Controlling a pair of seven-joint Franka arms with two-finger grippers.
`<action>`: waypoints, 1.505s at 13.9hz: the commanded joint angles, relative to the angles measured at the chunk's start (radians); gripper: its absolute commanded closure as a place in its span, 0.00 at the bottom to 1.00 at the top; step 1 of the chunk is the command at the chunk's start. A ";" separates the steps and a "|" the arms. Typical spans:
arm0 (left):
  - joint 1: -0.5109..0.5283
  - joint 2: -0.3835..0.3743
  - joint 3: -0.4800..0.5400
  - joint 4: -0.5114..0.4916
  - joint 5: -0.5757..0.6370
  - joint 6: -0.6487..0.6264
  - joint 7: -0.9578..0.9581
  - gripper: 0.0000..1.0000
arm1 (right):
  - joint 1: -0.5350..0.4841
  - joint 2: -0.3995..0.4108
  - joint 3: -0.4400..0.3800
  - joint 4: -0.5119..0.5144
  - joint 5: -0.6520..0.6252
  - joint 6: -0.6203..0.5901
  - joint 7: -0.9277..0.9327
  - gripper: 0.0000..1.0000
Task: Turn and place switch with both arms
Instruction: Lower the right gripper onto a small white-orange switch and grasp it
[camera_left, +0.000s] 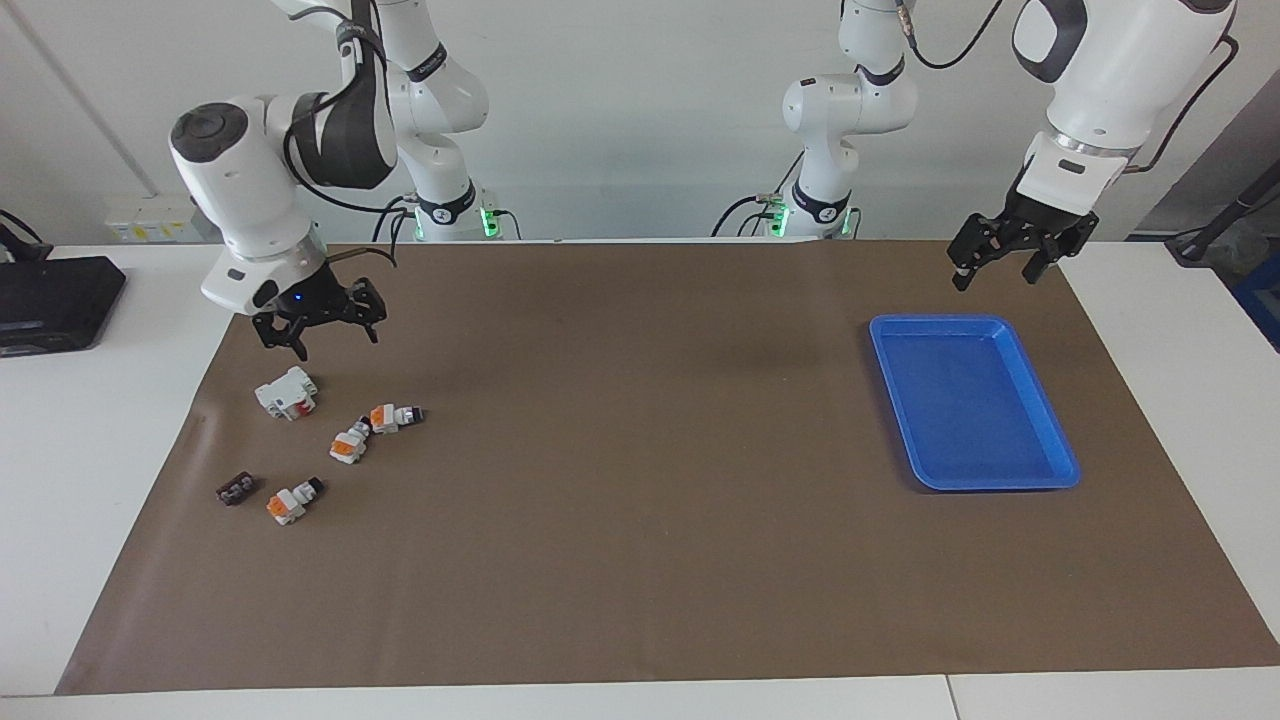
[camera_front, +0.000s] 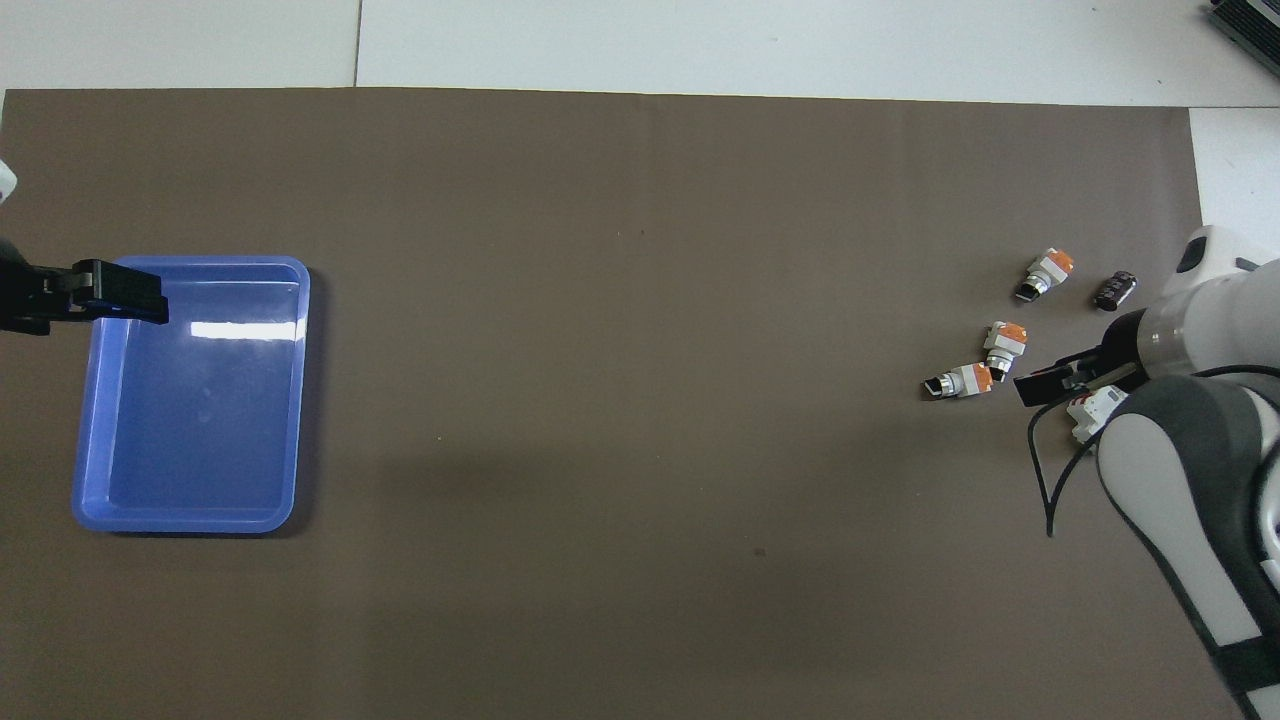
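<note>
Listing, largest first, with progress noted.

Worktop (camera_left: 640, 705): white, carrying a brown mat (camera_left: 640, 560) that bears every item.

Right arm (camera_left: 250, 190): reaches in over the parts at its own end of the worktop. Right gripper (camera_left: 318, 325) hangs above the two switches that lie together, touching nothing; fingers spread, empty.

Left arm (camera_left: 1110, 70): waits. Left gripper (camera_left: 1005, 258) is raised over the tray; fingers spread, empty.

Blue tray (camera_left: 1055, 478): at the left arm's end, nothing in it.

Larger white block with a red mark (camera_left: 286, 392): nearest the robots of the parts cluster.

Switches, three, white with orange faces: two lie touching, one (camera_left: 393, 416) and another (camera_left: 349, 444); a third (camera_left: 290, 502) lies farther from the robots, beside the dark-brown piece (camera_left: 236, 489).

Progress: judged to be at the very start. No switch is grasped, turned or set in the tray; approach, pick-up, two-arm turning and placing all remain.

Writing: none can be read on any item.
</note>
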 joint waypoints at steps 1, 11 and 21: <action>-0.005 -0.015 0.010 -0.015 -0.010 -0.011 0.006 0.00 | -0.003 0.059 0.001 -0.080 0.020 0.142 -0.349 0.00; -0.005 -0.015 0.010 -0.015 -0.010 -0.011 0.006 0.00 | -0.006 0.155 0.001 -0.181 0.020 0.414 -0.847 0.00; -0.005 -0.015 0.010 -0.015 -0.010 -0.011 0.006 0.00 | 0.004 0.216 0.002 -0.188 0.021 0.529 -0.836 0.12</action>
